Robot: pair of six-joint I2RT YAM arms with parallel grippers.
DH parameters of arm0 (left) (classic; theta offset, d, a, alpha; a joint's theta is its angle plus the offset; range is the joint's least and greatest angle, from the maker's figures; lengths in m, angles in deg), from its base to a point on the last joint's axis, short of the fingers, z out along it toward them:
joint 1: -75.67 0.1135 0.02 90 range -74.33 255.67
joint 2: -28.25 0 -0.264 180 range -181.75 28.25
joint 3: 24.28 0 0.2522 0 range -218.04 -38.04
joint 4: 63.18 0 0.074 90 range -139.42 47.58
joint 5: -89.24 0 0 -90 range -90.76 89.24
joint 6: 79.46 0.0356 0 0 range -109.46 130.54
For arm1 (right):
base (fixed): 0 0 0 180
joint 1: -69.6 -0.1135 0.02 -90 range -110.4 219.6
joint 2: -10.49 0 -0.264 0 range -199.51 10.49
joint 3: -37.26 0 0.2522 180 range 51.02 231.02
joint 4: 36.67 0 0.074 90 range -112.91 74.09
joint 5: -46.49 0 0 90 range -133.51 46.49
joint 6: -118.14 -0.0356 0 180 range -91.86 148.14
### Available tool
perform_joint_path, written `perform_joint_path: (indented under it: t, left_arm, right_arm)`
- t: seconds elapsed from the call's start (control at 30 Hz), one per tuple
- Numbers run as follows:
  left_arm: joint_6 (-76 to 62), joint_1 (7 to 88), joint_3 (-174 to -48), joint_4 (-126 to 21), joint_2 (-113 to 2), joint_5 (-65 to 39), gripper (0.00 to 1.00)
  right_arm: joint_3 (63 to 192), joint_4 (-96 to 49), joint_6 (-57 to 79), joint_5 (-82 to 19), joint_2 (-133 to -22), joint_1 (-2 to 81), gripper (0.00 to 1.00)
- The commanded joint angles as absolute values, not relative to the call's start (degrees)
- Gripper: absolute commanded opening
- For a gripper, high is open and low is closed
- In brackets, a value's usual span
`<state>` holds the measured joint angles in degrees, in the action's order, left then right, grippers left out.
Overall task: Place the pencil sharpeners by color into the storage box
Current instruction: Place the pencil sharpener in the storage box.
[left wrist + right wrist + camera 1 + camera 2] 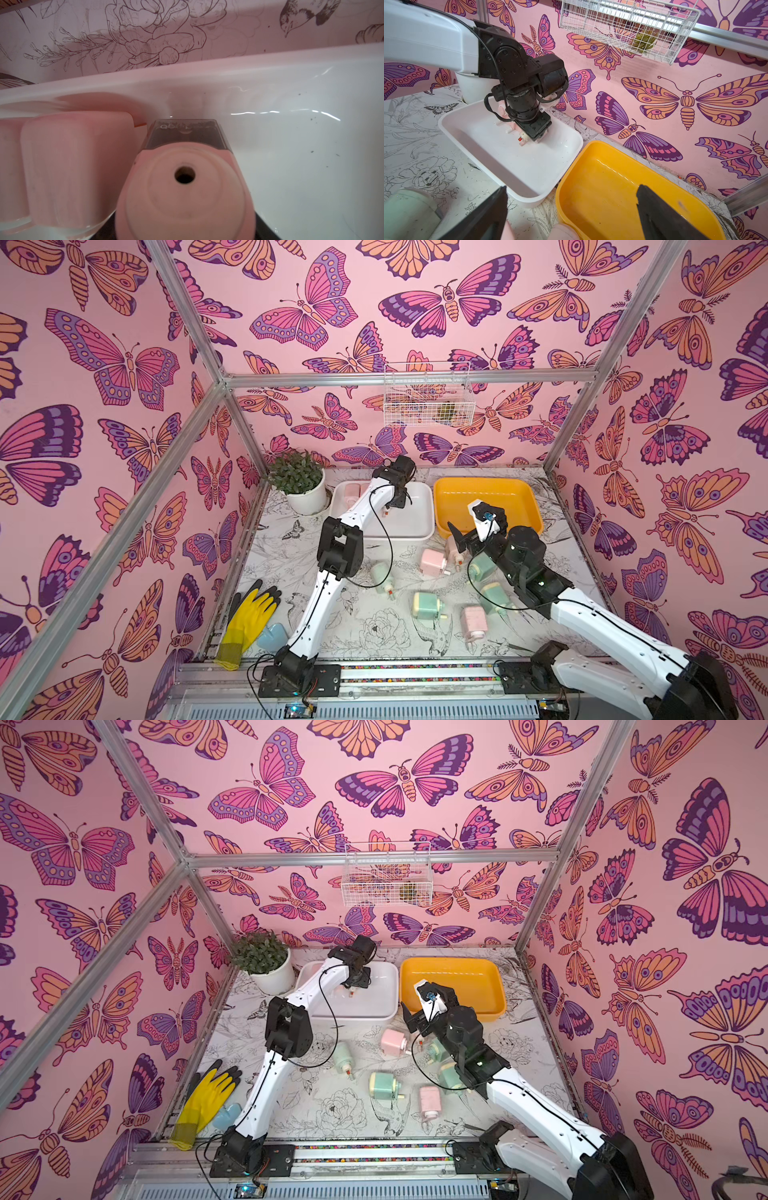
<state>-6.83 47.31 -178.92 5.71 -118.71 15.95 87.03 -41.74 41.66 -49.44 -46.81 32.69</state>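
One pink pencil sharpener (185,187) is gripped in the left claw (536,136), whose jaws are closed on its sides, low inside the white tray (517,166); whether its base touches the tray floor cannot be told. Just beside the claw, two placed pink sharpeners (68,166) are seen lying together against the tray wall, close to the held one. The step in hand is judged to be the set-down. The sharpener should be lowered until it is borne by the floor and kept clear of its neighbours so that they are not shoved, and only then released. The claw is best lifted straight up so that the small crank handle is not snagged. Further from this claw, the yellow tray (602,187) is seen with nothing in it, and the right claw (572,190) is held above its near rim with jaws spread wide and nothing between them. Beneath and behind that claw, on the worktop (374,635), four green sharpeners (426,605) and three loose pink sharpeners (434,562) are left to be sorted
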Motion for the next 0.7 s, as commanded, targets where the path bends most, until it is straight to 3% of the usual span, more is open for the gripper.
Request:
perform_joint_path:
  t: [0.0,0.4,0.67]
  left_arm:
    - [-6.4,47.8,-180.2,6.3,-119.5,16.5,0.49]
    - [-6.1,47.7,-180.7,6.2,-118.6,18.0,0.72]
    - [-6.1,47.7,-180.7,6.3,-119.1,17.4,0.7]
  right_arm:
    - [86.9,-42.1,41.1,-49.3,-46.3,32.3,0.99]
    - [87.4,-42.1,41.9,-48.6,-46.5,32.3,0.99]
    - [87.4,-41.7,42.5,-48.7,-46.2,32.3,0.99]
